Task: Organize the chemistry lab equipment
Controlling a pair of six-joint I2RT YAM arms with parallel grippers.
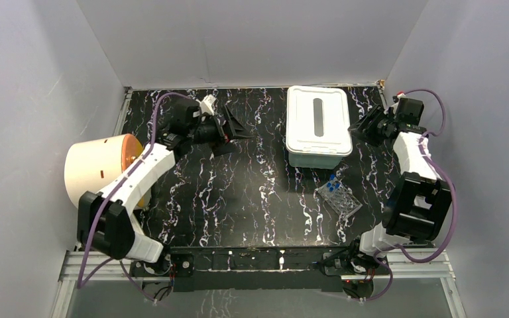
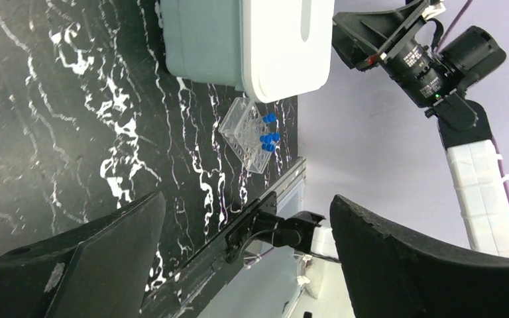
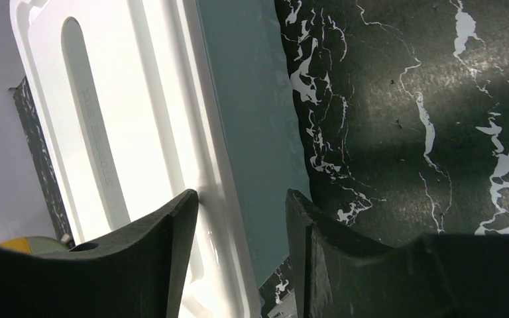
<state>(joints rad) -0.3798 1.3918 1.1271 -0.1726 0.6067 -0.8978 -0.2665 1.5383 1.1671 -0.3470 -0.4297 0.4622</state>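
A clear tube rack (image 1: 339,199) with blue-capped tubes (image 1: 333,180) stands at the right front of the black marbled table; it also shows in the left wrist view (image 2: 246,134). My left gripper (image 1: 233,127) is open and empty above the back left of the table; in its wrist view (image 2: 245,228) nothing is between the fingers. My right gripper (image 1: 366,126) is open, and its fingers (image 3: 172,252) straddle the right rim of a white lid (image 3: 106,132). The squeeze bottle, amber tubing and metal tool are out of view.
The white-lidded grey-green box (image 1: 316,124) sits at the back centre-right. A large cream cylinder with an orange face (image 1: 99,169) lies at the left edge. Grey walls close in the left, back and right sides.
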